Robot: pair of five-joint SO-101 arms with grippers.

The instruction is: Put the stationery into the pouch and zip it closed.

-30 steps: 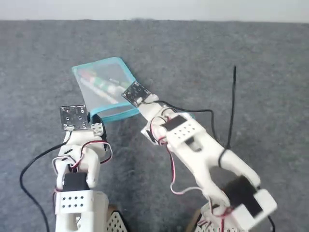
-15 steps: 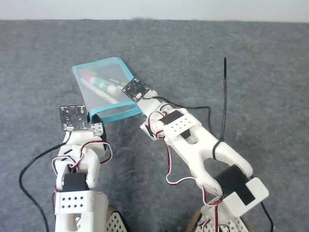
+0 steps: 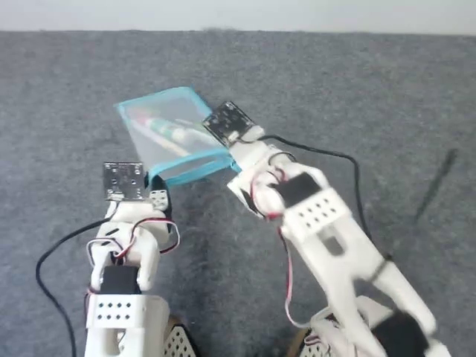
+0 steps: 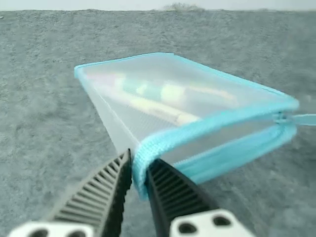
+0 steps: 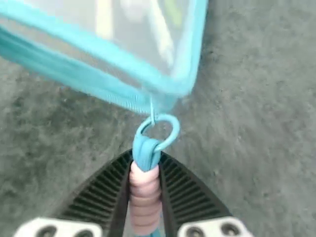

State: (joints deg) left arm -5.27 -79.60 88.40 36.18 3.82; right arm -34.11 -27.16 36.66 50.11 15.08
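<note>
A clear pouch point(image 3: 167, 134) with turquoise trim lies on the grey carpet, with pens and markers point(image 4: 163, 96) showing through its mesh side. My left gripper point(image 4: 138, 185) is shut on the pouch's near corner, pinching the turquoise edge point(image 4: 148, 150). At the other end of the zipper side, my right gripper point(image 5: 145, 182) is shut on the turquoise and pink zipper pull point(image 5: 145, 163), whose ring hooks to the slider at the pouch corner point(image 5: 163, 96). In the high view the right arm point(image 3: 297, 201) meets the pouch at its right corner and the left arm point(image 3: 134, 216) at its front corner.
Grey carpet point(image 3: 357, 97) covers the table all round, with open room to the right and behind the pouch. Black cables point(image 3: 327, 152) trail from the right arm. A pale wall edge runs along the far side.
The right arm has shut its gripper on the zipper pull and risen. The left gripper has kept its hold on the near corner.
</note>
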